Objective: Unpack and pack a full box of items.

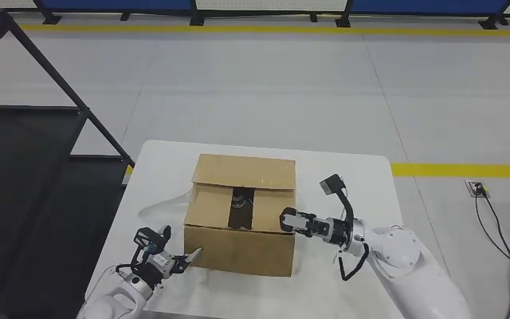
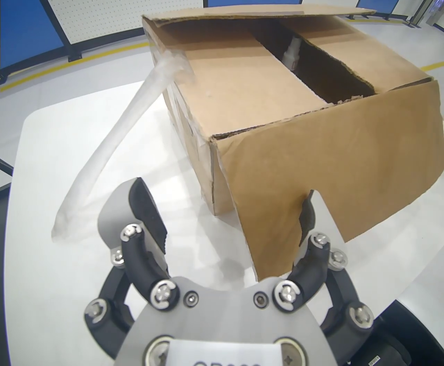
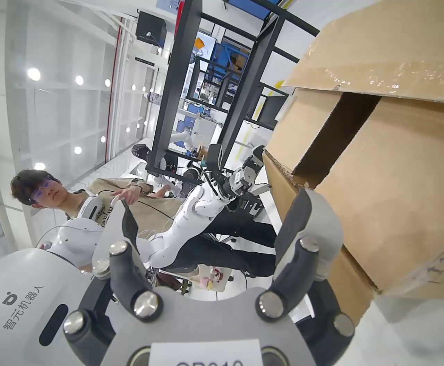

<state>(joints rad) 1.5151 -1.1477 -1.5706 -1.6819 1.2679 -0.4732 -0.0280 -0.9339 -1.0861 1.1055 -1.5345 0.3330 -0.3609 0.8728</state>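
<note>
On the left of the white tabletop (image 1: 351, 171), a peeled strip of clear tape (image 2: 114, 138) hangs from the far left corner of the cardboard box (image 1: 239, 247) down to the surface; near it, the left tool (image 2: 222, 195) sits at the box's near left corner, fingers spread and gripping nothing, with the lower edge of the folded-down near flap (image 2: 329, 156) lying between them; the box stands mid-tabletop, its far flap (image 2: 256, 12) a little raised and its two inner flaps (image 2: 236, 90) lying almost shut, a dark gap between them showing a white bottle (image 2: 290, 55) inside; on the right, the right tool (image 1: 285, 220) is at the box's near right top corner, likewise spread and empty, one finger close against the cardboard, though whether it touches cannot be told. The work appears to be at its opening stage: the seal is off and the outer flaps are parted, but nothing is out of the box yet; the next move probably calls for lifting the far flap back off the inner flaps, then folding these outward, one to each side, until the gap lets a tool reach the bottle; the thin board may spring back, so each flap likely needs pressing well past upright.
</note>
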